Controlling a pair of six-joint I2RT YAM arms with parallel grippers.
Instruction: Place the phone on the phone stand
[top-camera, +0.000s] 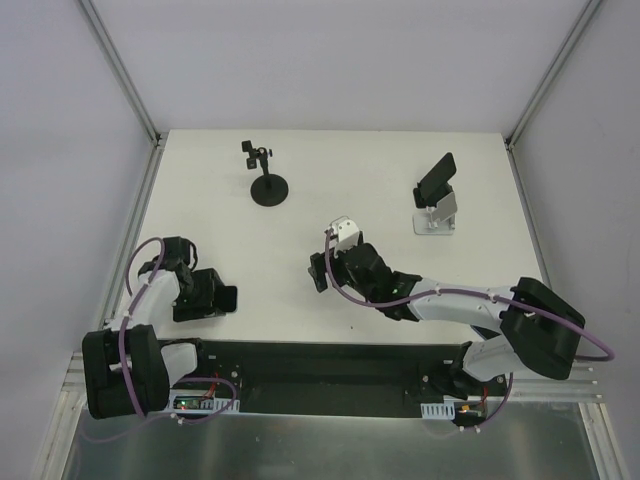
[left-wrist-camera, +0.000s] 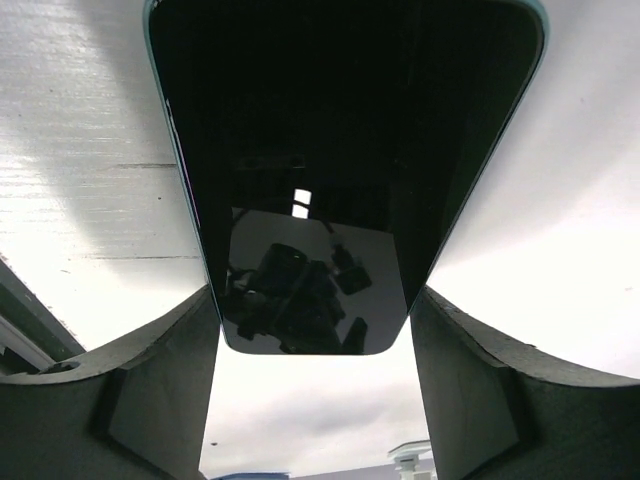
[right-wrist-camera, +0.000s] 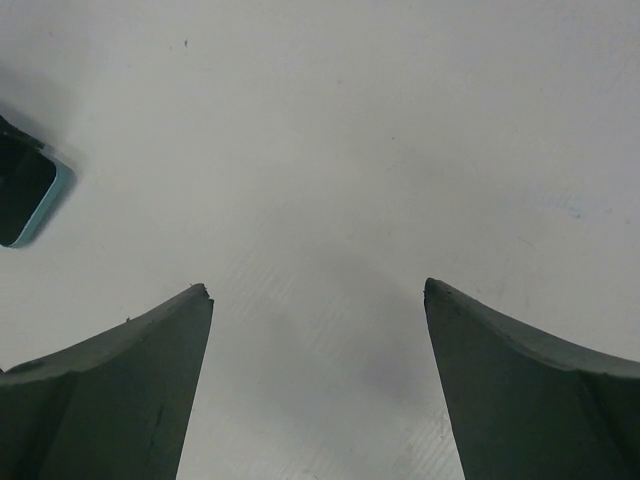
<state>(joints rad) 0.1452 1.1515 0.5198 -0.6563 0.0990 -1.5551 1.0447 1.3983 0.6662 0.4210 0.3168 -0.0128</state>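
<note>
Left wrist view: the left gripper (left-wrist-camera: 312, 300) is closed on the phone (left-wrist-camera: 330, 150), its fingers pressing the phone's two long edges. Top view puts that phone (top-camera: 220, 298) at the table's (top-camera: 380, 150) near left, well apart from the black stand (top-camera: 268, 190). A white stand (top-camera: 437, 222) holds no phone. The right gripper (right-wrist-camera: 317, 288) is spread wide and holds nothing.

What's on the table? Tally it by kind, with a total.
Phones: 1 (teal-edged phone in the left gripper)
Stands: 3 (silver stand; black stand beside it; black round-base stand)
Total: 4
</note>
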